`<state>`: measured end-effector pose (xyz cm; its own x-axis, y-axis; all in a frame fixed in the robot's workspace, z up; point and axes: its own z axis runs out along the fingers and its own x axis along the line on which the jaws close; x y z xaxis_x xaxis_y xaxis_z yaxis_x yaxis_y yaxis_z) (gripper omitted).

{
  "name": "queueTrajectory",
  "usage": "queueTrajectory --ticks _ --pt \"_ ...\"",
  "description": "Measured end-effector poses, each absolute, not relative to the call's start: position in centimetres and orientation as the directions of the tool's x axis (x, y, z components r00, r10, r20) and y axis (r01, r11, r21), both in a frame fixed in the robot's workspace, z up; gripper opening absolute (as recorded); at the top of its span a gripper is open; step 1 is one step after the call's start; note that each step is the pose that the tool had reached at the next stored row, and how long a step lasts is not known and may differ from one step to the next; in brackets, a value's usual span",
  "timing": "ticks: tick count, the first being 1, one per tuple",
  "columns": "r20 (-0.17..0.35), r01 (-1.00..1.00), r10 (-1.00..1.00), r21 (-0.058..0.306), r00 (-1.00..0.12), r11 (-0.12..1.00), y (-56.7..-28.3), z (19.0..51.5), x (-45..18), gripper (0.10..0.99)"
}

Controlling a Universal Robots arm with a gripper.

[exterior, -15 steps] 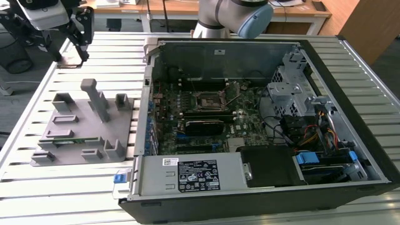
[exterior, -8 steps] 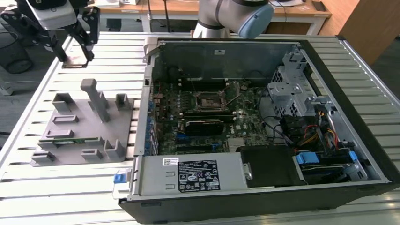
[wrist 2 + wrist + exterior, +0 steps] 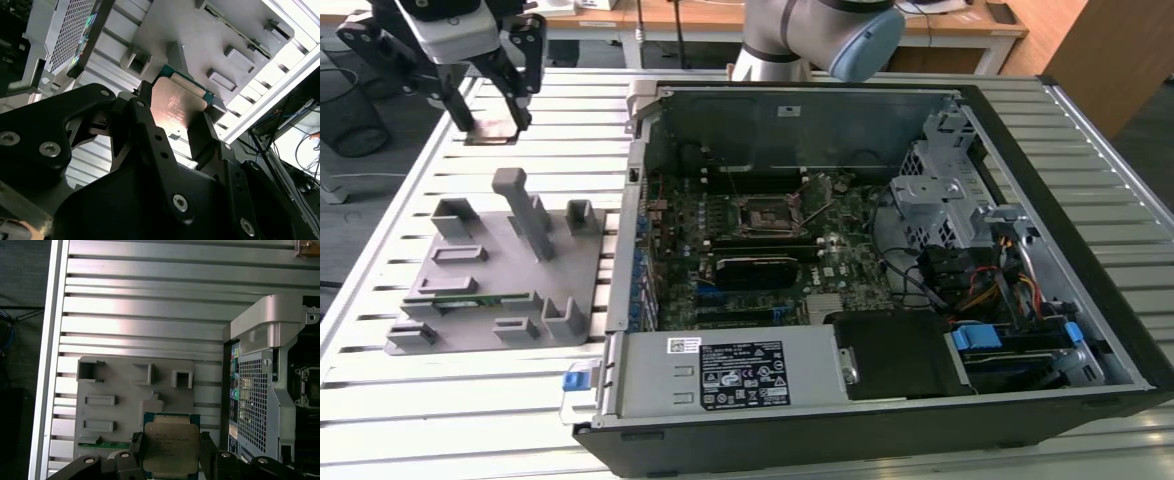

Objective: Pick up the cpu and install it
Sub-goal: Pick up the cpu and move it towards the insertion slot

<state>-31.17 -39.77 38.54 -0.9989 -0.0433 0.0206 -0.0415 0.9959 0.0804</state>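
Clamped on the cpu (image 3: 170, 447) with the end effector (image 3: 491, 120), narrowed only to the chip's width. In both wrist views, pinched by two opposite edges between dark fingers (image 3: 206, 450), with nothing else touching it. Held in the air off the slatted metal surface (image 3: 480, 400), toward the far corner at the exterior view's left. Apart from the grey plastic fixture (image 3: 467, 290), and well apart from the open computer case (image 3: 787, 110) on the exterior view's right.

Small, flat and square. In the first wrist view, a dull silvery metal top with cut corners and faint print, framed by a thin green border. In the second wrist view, lit to a pinkish sheen, with a teal-green rim along the far edges. In the exterior view, seen as a thin plate between the fingertips.

On the fixture, a narrow green circuit strip (image 3: 107, 444) lying in a slot. Inside the case, a dark square socket (image 3: 765, 213) with a metal frame, on the board.
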Motion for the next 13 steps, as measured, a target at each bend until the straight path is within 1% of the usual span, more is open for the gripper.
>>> queueTrajectory --ticks 13 --pt "0.021 -0.041 -0.043 0.080 -0.999 0.996 -39.7 38.5 -29.4 0.529"
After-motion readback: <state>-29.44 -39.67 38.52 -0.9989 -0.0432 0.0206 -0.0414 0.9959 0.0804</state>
